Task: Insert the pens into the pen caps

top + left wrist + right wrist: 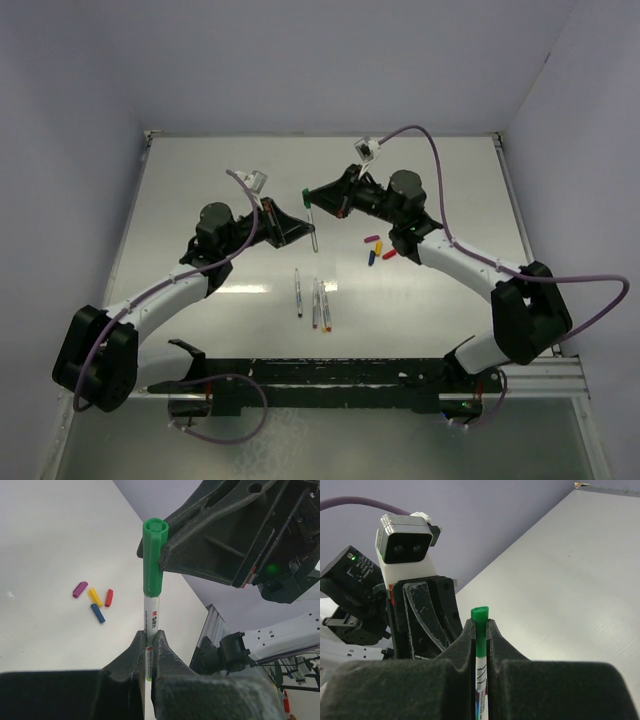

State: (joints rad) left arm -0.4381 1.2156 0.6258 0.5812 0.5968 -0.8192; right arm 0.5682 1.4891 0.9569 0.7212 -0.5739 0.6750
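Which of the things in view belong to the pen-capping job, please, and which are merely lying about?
Belong to the job:
- pen in the left gripper
- green cap on its end, held by the right gripper
- four loose caps
- loose pens on the table

Just lying about:
- purple cable
- black rail

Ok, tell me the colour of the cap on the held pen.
The cap is green; the left wrist view shows it best.
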